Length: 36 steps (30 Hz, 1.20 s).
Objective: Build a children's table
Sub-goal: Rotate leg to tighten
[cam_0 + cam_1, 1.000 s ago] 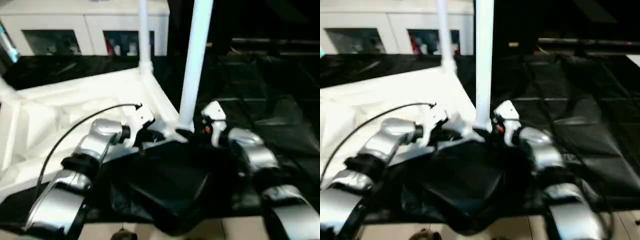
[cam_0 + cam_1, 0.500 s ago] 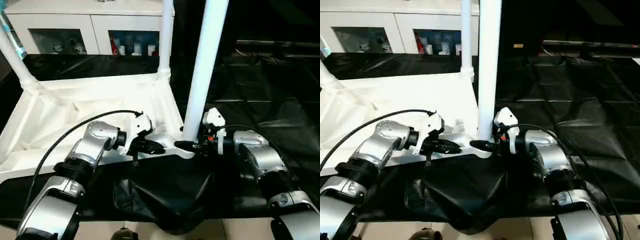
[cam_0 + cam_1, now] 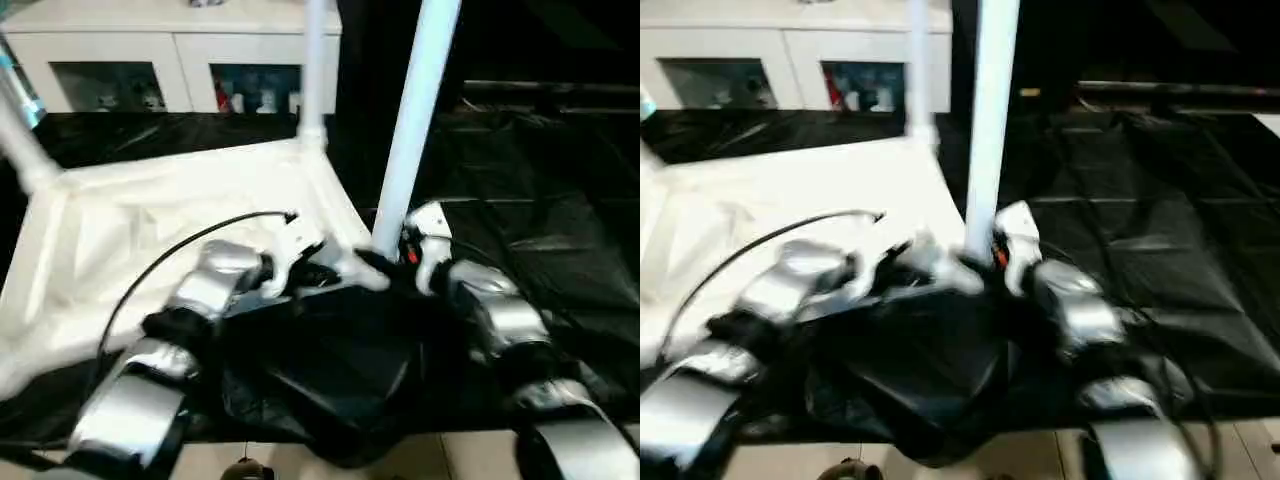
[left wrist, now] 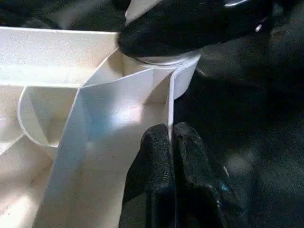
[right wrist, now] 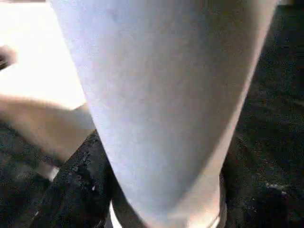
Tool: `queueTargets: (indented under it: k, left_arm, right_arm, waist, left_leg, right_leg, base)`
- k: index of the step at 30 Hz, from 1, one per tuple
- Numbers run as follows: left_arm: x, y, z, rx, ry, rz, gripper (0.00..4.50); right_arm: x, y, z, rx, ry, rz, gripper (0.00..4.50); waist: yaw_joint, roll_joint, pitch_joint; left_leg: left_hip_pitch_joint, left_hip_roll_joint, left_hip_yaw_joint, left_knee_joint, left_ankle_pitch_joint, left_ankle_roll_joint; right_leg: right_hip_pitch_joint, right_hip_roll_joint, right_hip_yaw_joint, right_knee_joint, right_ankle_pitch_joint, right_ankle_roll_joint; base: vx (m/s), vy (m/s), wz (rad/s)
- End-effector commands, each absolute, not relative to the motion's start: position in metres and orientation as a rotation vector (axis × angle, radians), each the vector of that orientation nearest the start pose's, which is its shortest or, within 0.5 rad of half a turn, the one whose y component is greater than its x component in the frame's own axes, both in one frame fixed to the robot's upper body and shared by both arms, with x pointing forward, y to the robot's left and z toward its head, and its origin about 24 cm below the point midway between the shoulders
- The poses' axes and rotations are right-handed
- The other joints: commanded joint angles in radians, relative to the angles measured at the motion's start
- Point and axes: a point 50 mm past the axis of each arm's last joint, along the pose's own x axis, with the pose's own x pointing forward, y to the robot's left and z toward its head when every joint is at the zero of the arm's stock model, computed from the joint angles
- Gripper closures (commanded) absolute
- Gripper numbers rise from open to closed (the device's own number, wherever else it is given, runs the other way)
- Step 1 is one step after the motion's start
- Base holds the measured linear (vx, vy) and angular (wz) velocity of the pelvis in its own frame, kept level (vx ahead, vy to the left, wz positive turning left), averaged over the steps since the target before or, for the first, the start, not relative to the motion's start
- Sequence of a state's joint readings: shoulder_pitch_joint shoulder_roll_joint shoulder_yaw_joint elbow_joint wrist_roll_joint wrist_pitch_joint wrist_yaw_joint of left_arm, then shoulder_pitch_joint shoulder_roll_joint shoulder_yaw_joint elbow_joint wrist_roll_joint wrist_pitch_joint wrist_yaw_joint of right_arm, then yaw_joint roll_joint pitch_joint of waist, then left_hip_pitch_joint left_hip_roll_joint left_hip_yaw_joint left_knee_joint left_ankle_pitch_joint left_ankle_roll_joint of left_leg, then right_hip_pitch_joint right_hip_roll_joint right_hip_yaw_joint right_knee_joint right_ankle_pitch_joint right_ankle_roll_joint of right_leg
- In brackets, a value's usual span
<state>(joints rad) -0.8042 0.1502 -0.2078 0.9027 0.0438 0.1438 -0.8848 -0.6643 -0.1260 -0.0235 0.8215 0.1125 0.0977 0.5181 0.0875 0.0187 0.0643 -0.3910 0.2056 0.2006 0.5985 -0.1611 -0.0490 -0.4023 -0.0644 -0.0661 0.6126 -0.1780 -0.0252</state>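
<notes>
The white tabletop is lying upside down on a black sheet, ribbed underside facing up. Three legs are standing in its corner sockets: a near leg at the corner closest to the robot's right arm, a far leg at the far right corner, and a third leg at the far left corner. All three are running out of the head views, so their upper ends are cut off.

The left gripper is sitting with its two black fingers pressed together, pinching the thin rim wall of the tabletop just beside the near corner socket.

The right gripper is at the foot of the near leg, and its black fingers are wrapping around the tube right above the socket. The leg is blocking the right wrist view, so how firmly the fingers are bearing on it is hard to tell.

A white cabinet with glass doors is standing behind the sheet's far edge.
</notes>
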Motion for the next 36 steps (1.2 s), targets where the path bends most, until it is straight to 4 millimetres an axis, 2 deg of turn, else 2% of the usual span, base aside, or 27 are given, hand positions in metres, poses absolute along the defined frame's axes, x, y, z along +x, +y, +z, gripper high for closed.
queueTargets:
  k: [1, 2, 5, 7, 9, 10, 13, 15, 16, 17, 18, 20, 21, 22, 23, 24, 25, 29, 30, 32, 36]
  left_arm:
    - [0.374, 0.072, 0.088, 0.257, 0.297, -0.934, 4.5]
    - [0.376, 0.068, 0.09, 0.251, 0.29, -0.911, 4.5]
    - [0.377, 0.059, 0.093, 0.254, 0.274, -0.908, 4.5]
    - [0.377, 0.057, 0.094, 0.272, 0.266, -0.928, 4.5]
    - [0.375, 0.057, 0.093, 0.266, 0.26, -0.955, 4.5]
    - [0.375, 0.057, 0.093, 0.271, 0.259, -0.966, 4.5]
    - [0.373, 0.059, 0.091, 0.272, 0.256, -0.998, 4.5]
    - [0.366, 0.064, 0.089, 0.277, 0.243, -1.109, 4.5]
    - [0.365, 0.064, 0.089, 0.277, 0.243, -1.113, 4.5]
    - [0.362, 0.067, 0.087, 0.279, 0.243, -1.157, 4.5]
    - [0.36, 0.068, 0.086, 0.277, 0.246, -1.181, 4.5]
    - [0.358, 0.07, 0.085, 0.279, 0.242, -1.209, 4.5]
    - [0.355, 0.072, 0.084, 0.278, 0.242, -1.245, 4.5]
    - [0.353, 0.074, 0.084, 0.277, 0.245, -1.267, 4.5]
    - [0.345, 0.08, 0.082, 0.272, 0.262, -1.347, 4.5]
    - [0.345, 0.08, 0.082, 0.272, 0.262, -1.347, 4.5]
    - [0.34, 0.085, 0.08, 0.271, 0.276, -1.4, 4.5]
    - [0.336, 0.093, 0.08, 0.275, 0.292, -1.45, 4.5]
    - [0.335, 0.095, 0.08, 0.271, 0.298, -1.459, 4.5]
    - [0.333, 0.097, 0.08, 0.27, 0.309, -1.476, 4.5]
    - [0.331, 0.101, 0.081, 0.273, 0.311, -1.485, 4.5]
  right_arm:
    - [0.348, -0.111, 0.014, 0.091, 0.424, 0.448, 1.87]
    - [0.35, -0.105, 0.013, 0.098, 0.427, 0.42, 1.87]
    - [0.353, -0.09, 0.017, 0.086, 0.418, 0.401, 1.87]
    - [0.355, -0.078, 0.024, 0.069, 0.387, 0.452, 1.87]
    - [0.357, -0.071, 0.032, 0.062, 0.339, 0.532, 1.31]
    - [0.358, -0.07, 0.033, 0.057, 0.332, 0.554, 1.17]
    - [0.358, -0.069, 0.036, 0.048, 0.322, 0.608, 0.97]
    - [0.355, -0.074, 0.041, 0.004, 0.297, 0.769, 0.82]
    - [0.355, -0.074, 0.041, 0.003, 0.296, 0.775, 0.82]
    - [0.352, -0.078, 0.043, -0.018, 0.283, 0.85, 0.82]
    - [0.35, -0.08, 0.043, -0.026, 0.278, 0.89, 0.82]
    - [0.349, -0.083, 0.044, -0.033, 0.273, 0.925, 0.82]
    - [0.346, -0.087, 0.044, -0.045, 0.269, 0.966, 0.82]
    - [0.345, -0.091, 0.045, -0.05, 0.27, 0.991, 0.82]
    - [0.338, -0.104, 0.046, -0.067, 0.278, 1.076, 0.82]
    - [0.338, -0.104, 0.046, -0.067, 0.278, 1.076, 0.82]
    - [0.333, -0.114, 0.047, -0.081, 0.293, 1.144, 0.82]
    - [0.326, -0.127, 0.048, -0.104, 0.332, 1.236, 0.82]
    - [0.326, -0.129, 0.048, -0.111, 0.336, 1.241, 0.82]
    - [0.325, -0.132, 0.048, -0.119, 0.343, 1.246, 0.82]
    - [0.321, -0.136, 0.049, -0.119, 0.363, 1.282, 0.82]
  waist:
    - [-0.006, -0.003, -0.078]
    - [-0.005, 0.001, -0.08]
    - [-0.004, -0.001, -0.084]
    - [-0.004, -0.002, -0.084]
    - [-0.002, 0.0, -0.084]
    - [-0.003, -0.004, -0.084]
    - [-0.005, -0.003, -0.082]
    - [-0.007, -0.004, -0.081]
    - [-0.005, -0.004, -0.081]
    - [-0.005, -0.002, -0.082]
    - [-0.003, -0.006, -0.081]
    - [0.001, -0.003, -0.083]
    - [0.001, -0.002, -0.082]
    - [0.005, -0.003, -0.082]
    - [0.008, -0.005, -0.08]
    - [0.009, -0.004, -0.08]
    - [0.011, -0.003, -0.081]
    - [0.027, -0.001, -0.074]
    - [0.025, -0.002, -0.074]
    - [0.022, -0.002, -0.075]
    - [0.023, -0.003, -0.077]
  left_leg:
    - [0.032, 0.027, -0.023, -0.069, -0.228, -0.007]
    - [0.033, 0.026, -0.023, -0.068, -0.221, -0.008]
    - [0.027, 0.025, -0.022, -0.066, -0.187, 0.01]
    - [0.024, 0.025, -0.022, -0.065, -0.173, 0.024]
    - [0.025, 0.026, -0.02, -0.064, -0.175, 0.037]
    - [0.026, 0.026, -0.02, -0.064, -0.175, 0.04]
    - [0.024, 0.027, -0.02, -0.065, -0.185, 0.048]
    - [0.024, 0.027, -0.02, -0.064, -0.19, 0.053]
    - [0.023, 0.028, -0.02, -0.064, -0.189, 0.057]
    - [0.022, 0.031, -0.019, -0.064, -0.182, 0.06]
    - [0.022, 0.032, -0.017, -0.062, -0.18, 0.067]
    - [0.023, 0.035, -0.018, -0.061, -0.167, 0.074]
    - [0.026, 0.035, -0.017, -0.062, -0.17, 0.071]
    - [0.026, 0.036, -0.017, -0.062, -0.176, 0.07]
    - [0.024, 0.036, -0.017, -0.063, -0.183, 0.072]
    - [0.024, 0.037, -0.018, -0.062, -0.184, 0.074]
    - [0.026, 0.039, -0.016, -0.062, -0.186, 0.077]
    - [0.036, 0.041, -0.016, -0.066, -0.244, 0.052]
    - [0.034, 0.04, -0.017, -0.068, -0.247, 0.048]
    - [0.032, 0.04, -0.02, -0.071, -0.248, 0.033]
    - [0.032, 0.04, -0.019, -0.068, -0.227, 0.038]
  right_leg:
    - [0.041, -0.082, 0.045, -0.086, -0.277, -0.189]
    - [0.041, -0.083, 0.045, -0.084, -0.255, -0.193]
    - [0.048, -0.081, 0.044, -0.076, -0.181, -0.204]
    - [0.05, -0.082, 0.044, -0.073, -0.14, -0.215]
    - [0.051, -0.082, 0.044, -0.071, -0.119, -0.225]
    - [0.051, -0.081, 0.044, -0.071, -0.119, -0.226]
    - [0.053, -0.083, 0.043, -0.072, -0.13, -0.229]
    - [0.055, -0.082, 0.043, -0.073, -0.149, -0.231]
    - [0.056, -0.081, 0.041, -0.073, -0.148, -0.232]
    - [0.056, -0.081, 0.042, -0.069, -0.132, -0.235]
    - [0.056, -0.081, 0.042, -0.068, -0.118, -0.239]
    - [0.054, -0.082, 0.042, -0.064, -0.101, -0.248]
    - [0.05, -0.081, 0.043, -0.065, -0.109, -0.251]
    - [0.052, -0.083, 0.042, -0.065, -0.117, -0.252]
    - [0.055, -0.082, 0.042, -0.067, -0.125, -0.251]
    - [0.055, -0.083, 0.043, -0.066, -0.125, -0.252]
    - [0.051, -0.083, 0.044, -0.067, -0.13, -0.251]
    - [0.041, -0.084, 0.046, -0.08, -0.24, -0.228]
    - [0.042, -0.083, 0.045, -0.08, -0.251, -0.224]
    - [0.043, -0.085, 0.044, -0.08, -0.269, -0.212]
    - [0.042, -0.084, 0.045, -0.077, -0.247, -0.213]
  base:
    - [0.0, 0.0, 0.0]
    - [0.0, 0.0, 0.0]
    - [0.0, 0.0, 0.0]
    - [0.0, 0.0, 0.0]
    - [0.0, 0.0, 0.0]
    - [0.0, 0.0, 0.0]
    - [0.0, 0.0, 0.0]
    - [0.0, 0.0, 0.0]
    - [0.0, 0.0, 0.0]
    - [0.0, 0.0, 0.0]
    - [0.0, 0.0, 0.0]
    - [0.0, 0.0, 0.0]
    - [0.0, 0.0, 0.0]
    - [0.0, 0.0, 0.0]
    - [0.0, 0.0, 0.0]
    - [0.0, 0.0, 0.0]
    - [0.0, 0.0, 0.0]
    - [0.0, 0.0, 0.0]
    - [0.0, 0.0, 0.0]
    - [0.0, 0.0, 0.0]
    - [0.0, 0.0, 0.0]
